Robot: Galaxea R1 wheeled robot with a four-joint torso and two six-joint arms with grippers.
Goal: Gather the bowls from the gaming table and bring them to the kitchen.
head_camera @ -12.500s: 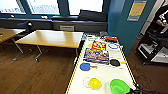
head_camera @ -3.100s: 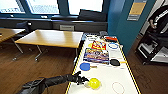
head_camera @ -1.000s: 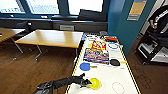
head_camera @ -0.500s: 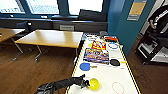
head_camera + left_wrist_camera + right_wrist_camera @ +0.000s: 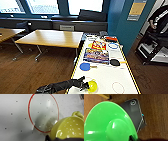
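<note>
The translucent yellow bowl (image 5: 92, 86) is at the near end of the white gaming table (image 5: 105, 75). My left arm comes in from the lower left, and my left gripper (image 5: 87, 86) is shut on the bowl's rim. In the left wrist view the yellow bowl (image 5: 70, 129), dotted with small holes and with a loop handle, hangs tilted over a red ring on the tabletop and casts a shadow there. In the right wrist view the green bowl (image 5: 107, 124) shows large, with my right gripper (image 5: 132, 138) shut on its rim above the wooden floor.
On the gaming table lie a blue paddle (image 5: 85, 66), a black paddle (image 5: 115, 62), game boxes (image 5: 96, 55) and a blue ring marked on the tabletop. A wooden table (image 5: 50, 37) stands to the left. A person (image 5: 157, 17) stands at the far right beside a dark cart.
The green bowl has left the table since the earliest frame. My left arm reached in from the left and closed on the yellow bowl, which has barely shifted over the last second.
</note>
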